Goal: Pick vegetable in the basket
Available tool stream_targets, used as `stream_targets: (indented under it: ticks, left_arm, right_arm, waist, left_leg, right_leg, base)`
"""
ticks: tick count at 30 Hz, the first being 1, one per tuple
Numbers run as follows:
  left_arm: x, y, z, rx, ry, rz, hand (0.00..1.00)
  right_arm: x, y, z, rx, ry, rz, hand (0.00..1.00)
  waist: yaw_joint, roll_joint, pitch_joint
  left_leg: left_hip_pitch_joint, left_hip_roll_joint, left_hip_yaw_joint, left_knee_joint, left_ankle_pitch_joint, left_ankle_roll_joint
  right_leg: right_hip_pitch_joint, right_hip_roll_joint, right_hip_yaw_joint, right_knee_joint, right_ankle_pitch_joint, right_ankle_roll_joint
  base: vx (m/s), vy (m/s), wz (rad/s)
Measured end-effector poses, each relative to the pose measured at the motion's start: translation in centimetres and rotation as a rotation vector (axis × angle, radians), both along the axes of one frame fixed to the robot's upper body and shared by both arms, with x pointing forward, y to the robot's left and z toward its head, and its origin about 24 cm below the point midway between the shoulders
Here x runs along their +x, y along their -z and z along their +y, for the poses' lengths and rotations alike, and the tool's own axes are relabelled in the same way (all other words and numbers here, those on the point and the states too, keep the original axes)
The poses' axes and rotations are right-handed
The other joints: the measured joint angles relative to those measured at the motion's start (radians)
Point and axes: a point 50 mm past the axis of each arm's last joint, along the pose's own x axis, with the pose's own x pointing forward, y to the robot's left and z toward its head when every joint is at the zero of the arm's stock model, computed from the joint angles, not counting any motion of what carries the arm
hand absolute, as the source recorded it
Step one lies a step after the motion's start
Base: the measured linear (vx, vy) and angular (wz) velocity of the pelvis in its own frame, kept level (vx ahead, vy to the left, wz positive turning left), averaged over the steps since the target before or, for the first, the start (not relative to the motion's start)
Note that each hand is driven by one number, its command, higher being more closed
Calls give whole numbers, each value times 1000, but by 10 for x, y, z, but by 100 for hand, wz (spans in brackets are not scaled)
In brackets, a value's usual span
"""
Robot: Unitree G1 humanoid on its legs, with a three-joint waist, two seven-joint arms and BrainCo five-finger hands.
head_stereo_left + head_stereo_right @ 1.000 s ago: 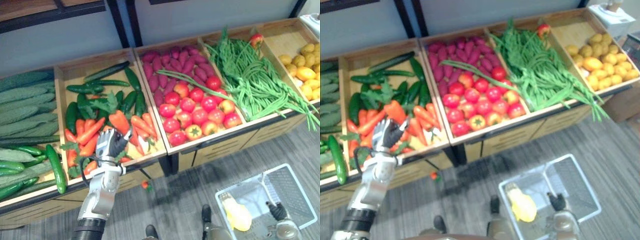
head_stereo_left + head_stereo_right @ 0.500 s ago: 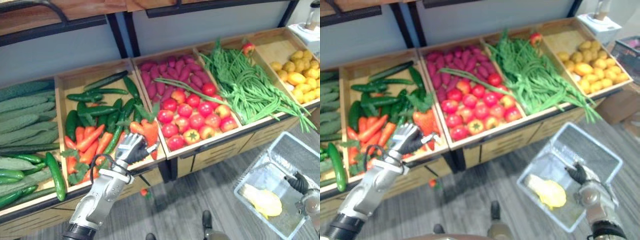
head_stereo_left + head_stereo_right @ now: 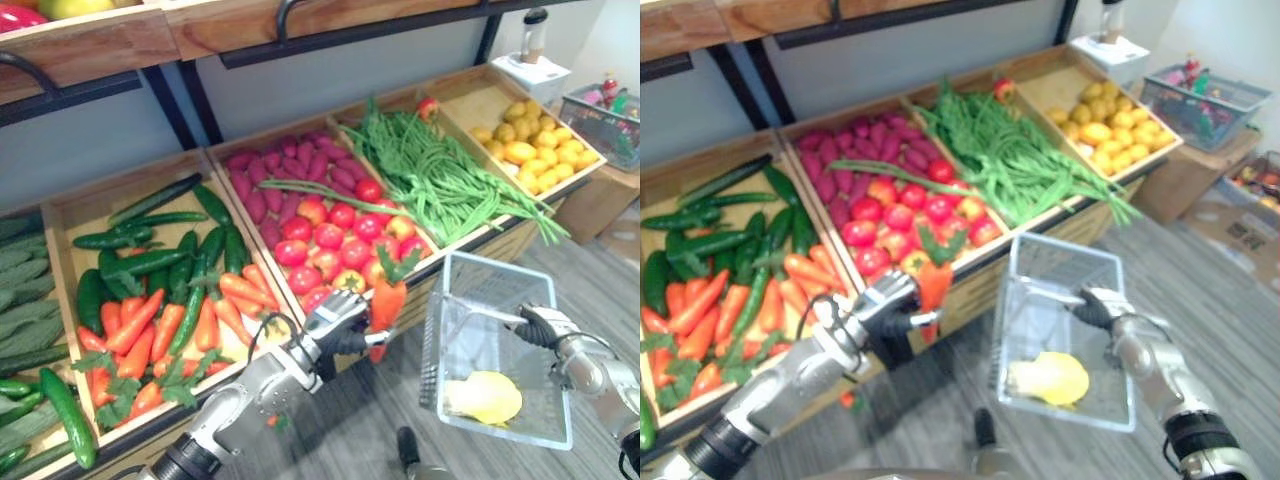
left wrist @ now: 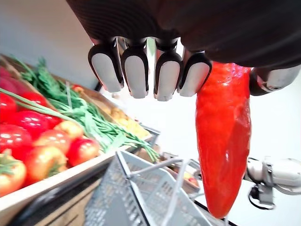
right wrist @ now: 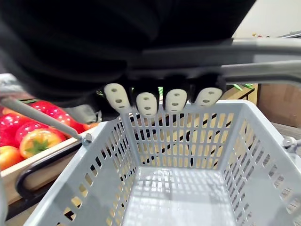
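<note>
The left hand point(image 3: 338, 318), at the centre of the left eye view, has its fingers and thumb curled round an orange-red tapering carrot point(image 3: 387, 305) with a green leafy top. The carrot hangs point down in front of the wooden crate point(image 3: 300, 322) of red tomatoes point(image 3: 330, 236), above the grey floor point(image 3: 350, 430). It is just left of the pale grey perforated plastic basket point(image 3: 447, 320) and apart from it, not yet over the opening.

At the lower right the right hand point(image 3: 537, 325) holds the basket up, its fingers point(image 5: 141, 101) hooked over the thin grey handle point(image 5: 254, 70). A yellow rounded vegetable point(image 3: 483, 397) already lies on the basket floor.

The carrot looks stiff and light, so it should hold its shape in the grip. Its skin seems smooth, and the taper could let it slide downward out of a loose hold. The thick upper part just below the leaves is the soundest place to hold, which is where the fingers close now. The leaves are soft and would probably tear or slip if taken alone.
</note>
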Motion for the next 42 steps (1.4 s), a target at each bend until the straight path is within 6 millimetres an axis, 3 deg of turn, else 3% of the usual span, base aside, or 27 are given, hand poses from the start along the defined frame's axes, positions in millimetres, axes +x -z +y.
stream_targets:
  ticks: [5,20,28,34,42]
  left_arm:
    - [-12,6,-23,-30,95,41,100]
    - [-26,19,-53,-18,223,112,100]
    - [-23,48,-64,2,191,229,100]
    - [-20,68,-70,52,147,285,100]
    - [-18,93,-65,133,91,355,100]
  right_arm:
    - [5,-9,24,-19,-132,-16,100]
    - [3,-41,36,-116,-294,-80,100]
    - [3,-53,50,-114,-359,-122,100]
    - [13,-64,66,-142,-437,-138,100]
    - [32,-90,93,-216,-560,-194,100]
  waist:
    - [-19,-1,-3]
    - [-20,22,-36]
    - [-22,28,-59]
    - [-42,25,-60]
    - [-42,14,-56]
  left_leg:
    - [6,35,50,74,-53,-9]
    - [32,83,135,159,-102,-31]
    - [35,92,149,179,-112,-32]
    - [36,97,155,192,-120,-31]
    - [105,105,273,207,-145,-41]
  right_leg:
    - [-2,23,40,11,0,0]
    - [-16,68,112,43,0,0]
    - [-18,75,123,47,0,0]
    - [-19,78,131,46,2,-1]
    - [-21,124,234,51,11,7]
  base:
    - [-20,-14,-27]
    - [-12,-19,-17]
    - [-12,-7,-4]
    - [2,0,-4]
    - [13,22,-38]
